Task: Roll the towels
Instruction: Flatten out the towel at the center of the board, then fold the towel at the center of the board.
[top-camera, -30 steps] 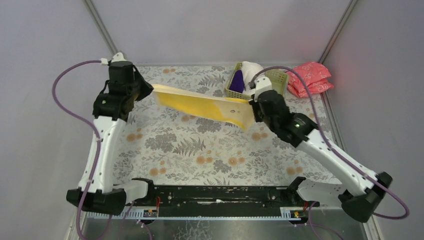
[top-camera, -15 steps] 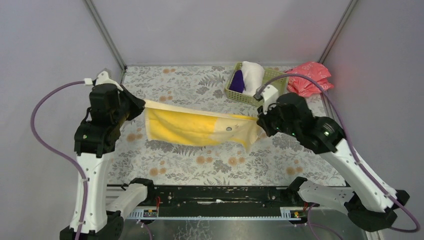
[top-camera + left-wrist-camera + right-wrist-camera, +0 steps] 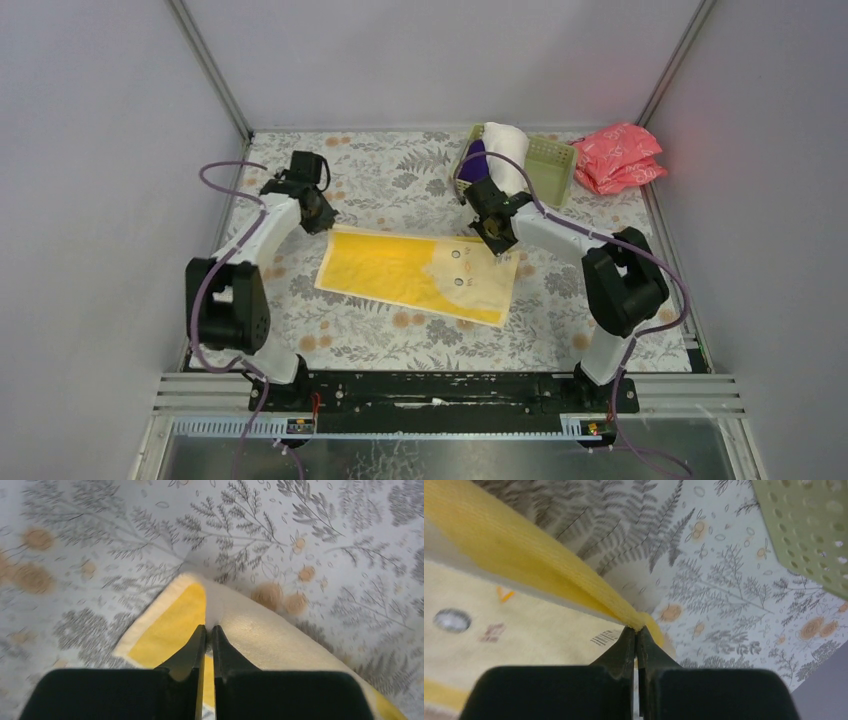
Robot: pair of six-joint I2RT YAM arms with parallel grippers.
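Corners of yellow towel (image 3: 415,275) pinched, far edge being lowered to table (image 3: 380,335).
Left tool (image 3: 320,217) clamps the far-left corner and right tool (image 3: 492,232) the far-right one. Risk: if one tool lets go late or lifts, it drags its corner and skews or creases the sheet, so the roll starts crooked. White towel (image 3: 505,150) and purple towel (image 3: 475,160) sit in basket (image 3: 555,160).

Pretty plain setup: the table (image 3: 400,340) is covered edge to edge in a pale cloth printed with grey ferns and small orange flowers. Flat lilac-grey walls box it in at the back (image 3: 440,60), left (image 3: 90,200) and right (image 3: 760,200), with slim metal posts (image 3: 210,70) in the far corners. A black rail (image 3: 430,392) runs along the near edge. The light is soft and even.
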